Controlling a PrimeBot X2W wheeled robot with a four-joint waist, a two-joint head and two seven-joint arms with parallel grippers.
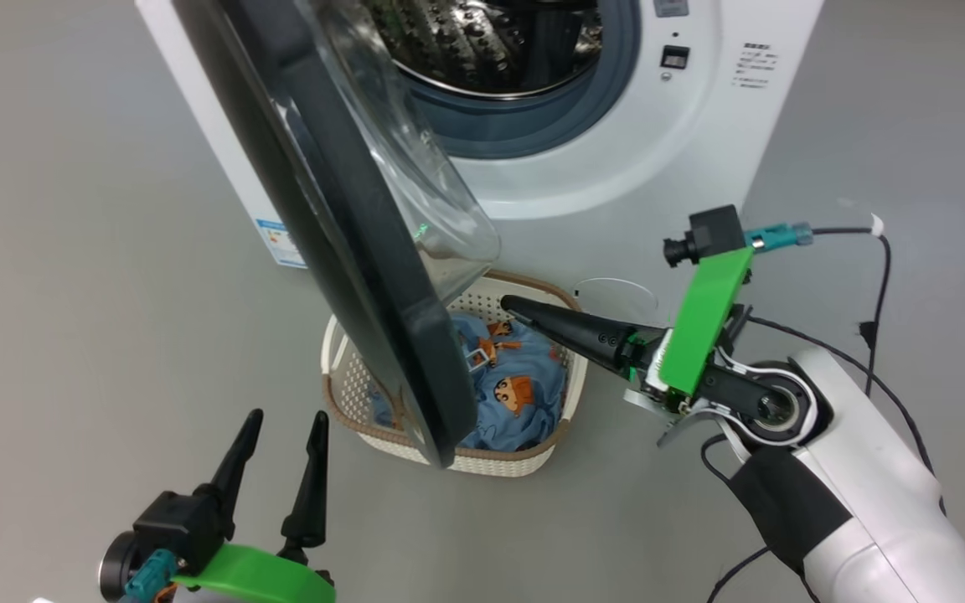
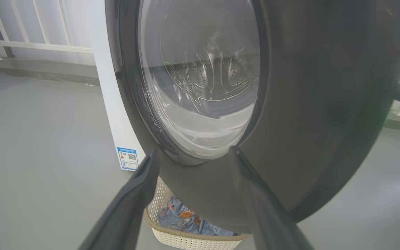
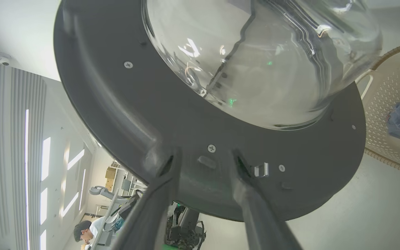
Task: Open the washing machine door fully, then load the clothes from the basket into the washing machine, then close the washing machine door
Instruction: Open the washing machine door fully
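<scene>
The washing machine door (image 1: 340, 251) is half open. Its inside face sits right at the tips of the right jaws, which are parted and hold nothing. The left jaws, wide apart and empty, face its outside. The right arm looks nearer, so it should push the door wider.

We find the door (image 1: 340, 251) ajar, hanging over the basket (image 1: 524, 462) and covering its left half. Its right half lies open from above. The drum (image 1: 491, 42) mouth is partly blocked by the door.
</scene>
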